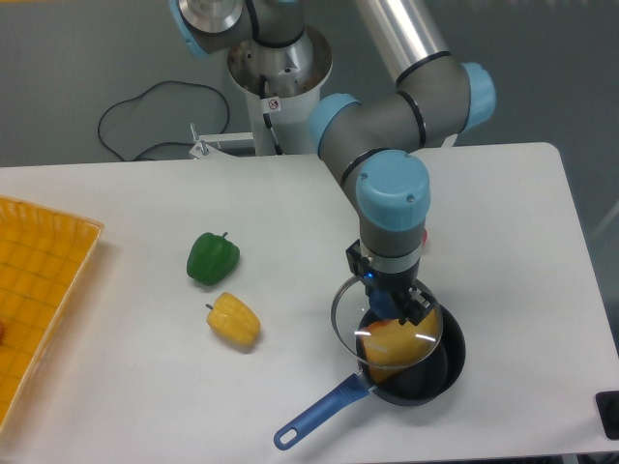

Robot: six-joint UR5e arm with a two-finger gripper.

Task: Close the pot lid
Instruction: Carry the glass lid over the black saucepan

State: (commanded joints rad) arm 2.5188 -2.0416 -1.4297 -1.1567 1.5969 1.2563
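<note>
A green pepper [212, 257] and a yellow pepper [234, 320] lie on the white counter [126, 387] at nine o'clock from the pot [426, 372], well apart from it; a yellow tray [39, 290] sits at the far left edge. An orange-yellow chunk [392, 345] leans inside the pot, rising above its rim. The pot's blue handle runs toward seven o'clock. The arm reaches down vertically, fingers [395, 307] clenched on the knob of the pot lid [387, 324], held over the pot's ten o'clock side.
</note>
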